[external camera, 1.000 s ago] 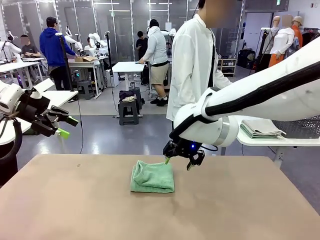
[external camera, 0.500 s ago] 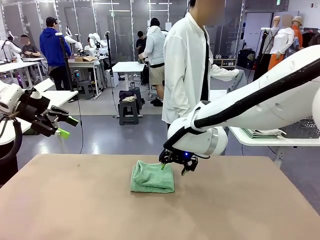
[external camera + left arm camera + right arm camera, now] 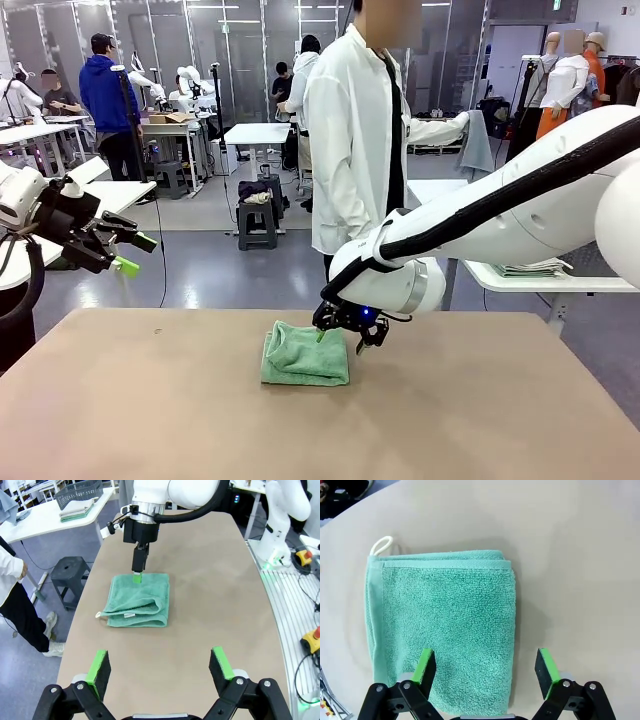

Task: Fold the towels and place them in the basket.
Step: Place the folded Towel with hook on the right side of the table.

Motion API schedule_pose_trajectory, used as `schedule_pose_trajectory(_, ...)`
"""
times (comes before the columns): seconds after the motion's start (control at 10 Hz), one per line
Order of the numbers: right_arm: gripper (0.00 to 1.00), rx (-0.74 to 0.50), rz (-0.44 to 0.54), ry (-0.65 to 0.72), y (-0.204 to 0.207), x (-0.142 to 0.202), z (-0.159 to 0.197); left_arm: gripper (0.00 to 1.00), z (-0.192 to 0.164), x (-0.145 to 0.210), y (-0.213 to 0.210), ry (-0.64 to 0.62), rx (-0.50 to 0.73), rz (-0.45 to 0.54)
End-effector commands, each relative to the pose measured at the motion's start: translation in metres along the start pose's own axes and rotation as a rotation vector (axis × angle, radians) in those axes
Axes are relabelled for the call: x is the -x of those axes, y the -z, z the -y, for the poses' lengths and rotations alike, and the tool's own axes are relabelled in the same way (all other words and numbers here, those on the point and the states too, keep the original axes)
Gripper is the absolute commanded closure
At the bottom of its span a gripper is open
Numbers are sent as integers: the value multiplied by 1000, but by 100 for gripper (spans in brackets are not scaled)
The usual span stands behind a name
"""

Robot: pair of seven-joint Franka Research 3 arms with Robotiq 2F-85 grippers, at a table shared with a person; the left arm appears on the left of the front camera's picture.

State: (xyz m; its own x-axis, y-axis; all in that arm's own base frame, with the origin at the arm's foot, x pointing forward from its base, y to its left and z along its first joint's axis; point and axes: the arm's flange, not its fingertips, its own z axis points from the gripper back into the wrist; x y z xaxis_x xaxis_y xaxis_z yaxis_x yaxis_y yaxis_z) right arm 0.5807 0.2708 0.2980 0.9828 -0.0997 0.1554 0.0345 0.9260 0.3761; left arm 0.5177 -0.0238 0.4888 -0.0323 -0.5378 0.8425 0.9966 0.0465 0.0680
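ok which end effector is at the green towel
The right end effector, open over the mint green towel; the left end effector sits high, far to the side.

right arm (image 3: 520, 200) was white with a black strip | right gripper (image 3: 340, 342) was black, green pads (image 3: 425, 666), blue light | person (image 3: 350, 130) wore white coat, dark trousers

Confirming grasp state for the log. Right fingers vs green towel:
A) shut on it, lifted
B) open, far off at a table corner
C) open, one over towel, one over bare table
C: the right fingers stand apart, one above the folded green towel, the other above the table.
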Motion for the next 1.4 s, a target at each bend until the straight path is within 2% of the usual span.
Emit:
schedule_pose_trajectory(0.0,0,-45,-6,-18,4,-3,2,0,1,-1,-1,16,-1,1)
schedule_pose_trajectory(0.1,20,-45,-14,-11,5,-3,2,0,1,-1,-1,16,-1,1)
schedule_pose_trajectory(0.2,13,-45,-24,3,6,-4,3,0,1,-1,-1,16,-1,1)
schedule_pose_trajectory(0.4,13,-41,-40,14,8,-4,3,0,1,-1,-1,16,-1,1)
schedule_pose_trajectory(0.5,30,-39,-41,11,9,-4,3,0,1,-1,-1,16,-1,1)
schedule_pose_trajectory(0.6,20,-43,-41,8,10,-3,3,0,1,-1,-1,16,-1,1)
schedule_pose_trajectory(0.8,20,-45,-44,10,9,-2,1,0,1,-1,-1,16,-1,1)
schedule_pose_trajectory(0.9,49,-44,-46,3,9,-1,0,0,1,-1,-1,16,-1,1)
schedule_pose_trajectory(1.0,50,-46,-47,5,9,-1,0,0,1,-1,-1,16,-1,1)
schedule_pose_trajectory(1.1,69,-46,-52,9,9,0,0,0,1,-1,-1,16,-1,1)
schedule_pose_trajectory(1.2,70,-41,-58,10,10,1,0,0,1,-1,-1,16,-1,1)
schedule_pose_trajectory(1.3,89,-30,-70,12,9,1,0,0,1,-1,-1,16,-1,1)
